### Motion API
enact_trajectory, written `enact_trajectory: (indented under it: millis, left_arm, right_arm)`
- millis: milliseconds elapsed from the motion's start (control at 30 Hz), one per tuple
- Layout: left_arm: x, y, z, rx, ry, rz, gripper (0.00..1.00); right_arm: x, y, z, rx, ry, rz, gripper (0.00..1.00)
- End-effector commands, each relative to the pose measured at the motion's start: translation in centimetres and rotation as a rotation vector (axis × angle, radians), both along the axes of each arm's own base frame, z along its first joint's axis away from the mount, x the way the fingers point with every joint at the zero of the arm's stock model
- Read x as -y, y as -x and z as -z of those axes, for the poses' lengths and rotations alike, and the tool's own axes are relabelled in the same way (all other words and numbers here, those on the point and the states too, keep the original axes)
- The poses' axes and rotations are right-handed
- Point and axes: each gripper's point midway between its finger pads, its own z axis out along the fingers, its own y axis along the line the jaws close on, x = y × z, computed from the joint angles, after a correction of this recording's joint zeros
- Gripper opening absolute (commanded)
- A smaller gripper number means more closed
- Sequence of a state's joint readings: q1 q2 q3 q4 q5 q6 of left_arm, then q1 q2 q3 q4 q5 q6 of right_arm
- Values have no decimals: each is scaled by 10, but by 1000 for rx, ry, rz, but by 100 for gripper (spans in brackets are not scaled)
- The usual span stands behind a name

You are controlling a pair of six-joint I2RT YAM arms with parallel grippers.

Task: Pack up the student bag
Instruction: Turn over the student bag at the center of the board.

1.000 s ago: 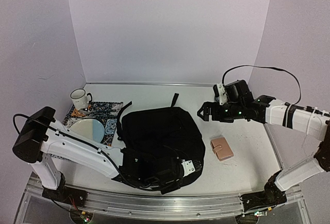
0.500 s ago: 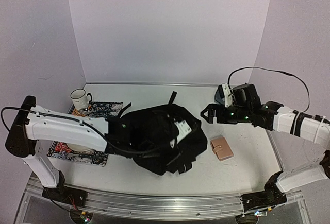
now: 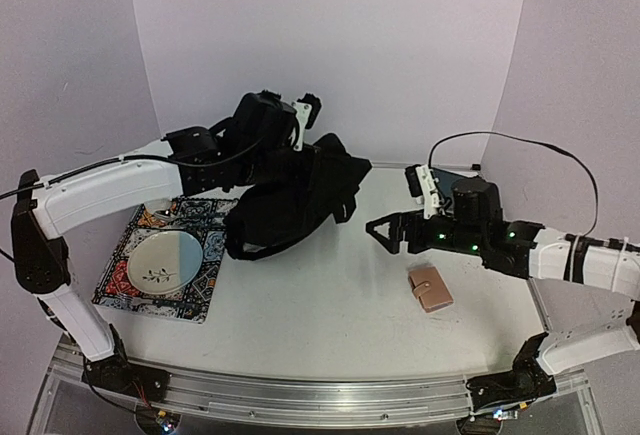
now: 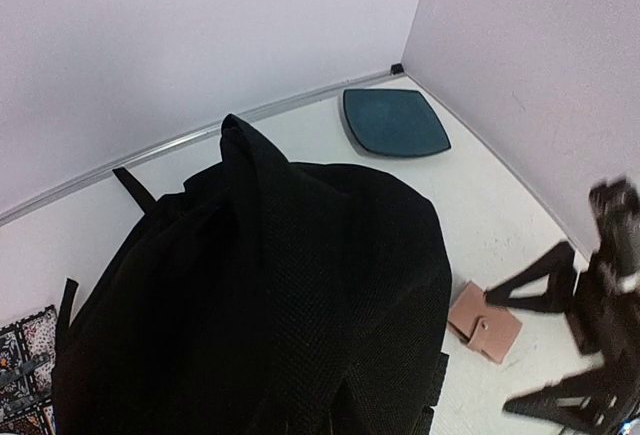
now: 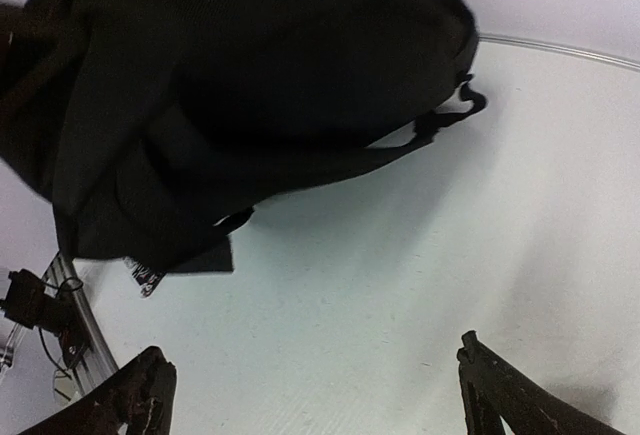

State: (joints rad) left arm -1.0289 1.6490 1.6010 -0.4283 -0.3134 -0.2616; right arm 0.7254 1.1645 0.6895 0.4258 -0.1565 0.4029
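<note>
The student bag [image 3: 300, 195], a large black backpack, hangs lifted off the table at the back centre-left, its lower part trailing down toward the table. My left gripper [image 3: 292, 133] is at its top and shut on the fabric. In the left wrist view the bag [image 4: 280, 295] fills much of the frame and hides the fingers. My right gripper [image 3: 385, 236] is open and empty, low over the table to the right of the bag. In the right wrist view [image 5: 310, 355] it faces the hanging bag [image 5: 250, 75].
A pink wallet [image 3: 431, 288] lies on the table at the right, also in the left wrist view [image 4: 485, 321]. A dark blue-grey tray [image 4: 395, 122] sits in the far right corner. A plate [image 3: 165, 258] rests on a patterned mat [image 3: 200, 290] at the left.
My left arm has raised the bag from the near middle of the table up and back toward the far wall. My right gripper has moved left and lower, toward the centre.
</note>
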Motion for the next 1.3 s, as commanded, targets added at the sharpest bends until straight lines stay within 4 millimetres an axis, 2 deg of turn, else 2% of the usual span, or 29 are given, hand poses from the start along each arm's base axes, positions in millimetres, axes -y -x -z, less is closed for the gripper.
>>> enact_trajectory:
  millis: [0,100,200,433,633,833,900,967,1033,1100,1200,1267]
  left_arm:
    - [5,-11,-124,140,331,-33,0]
    - [8,-13,-145,163,371,-23,0]
    - [11,-12,-158,174,401,-7,0]
    - [14,-8,-183,192,455,20,0]
    - [14,-8,-193,193,488,20,0]
    - [19,-7,-201,188,518,35,0]
    - [22,-6,-204,184,530,51,0]
    - [23,-4,-208,184,543,65,0]
    - [23,-3,-212,190,550,71,0]
    - [22,-2,-216,198,554,74,0]
    - [21,0,-224,212,567,81,0]
    - [20,2,-230,222,577,85,0]
  right_arm:
    - [-43,20,-25,142,-98,-117,98]
    - [-71,25,-25,172,-114,-140,98]
    - [-91,29,-37,205,-162,-153,98]
    - [-115,30,-68,297,-245,-149,98]
    - [-115,21,-84,298,-317,-82,98]
    - [-87,-8,-86,195,-370,145,97]
    - [-80,-14,-88,187,-359,203,84]
    - [-75,-18,-89,196,-325,248,62]
    - [-71,-21,-93,215,-275,281,36]
    - [-66,-23,-95,232,-218,312,18]
    - [-52,-25,-104,262,-114,387,1]
    - [-39,-26,-115,297,-31,448,0]
